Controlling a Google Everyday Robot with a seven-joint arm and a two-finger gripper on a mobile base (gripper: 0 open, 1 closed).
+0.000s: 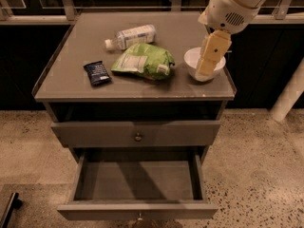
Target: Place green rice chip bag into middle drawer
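Note:
The green rice chip bag lies flat on the cabinet top, near the middle, label panel to the left. The middle drawer is pulled out below, and its shallow grey tray holds nothing. My gripper hangs pointing down over the white bowl, to the right of the bag and apart from it. It holds nothing that I can see. The arm reaches in from the upper right.
A clear plastic bottle lies behind the bag. A small dark-blue snack wrapper lies to its left. A shut drawer front with a round knob sits above the open drawer. A white post stands at the right.

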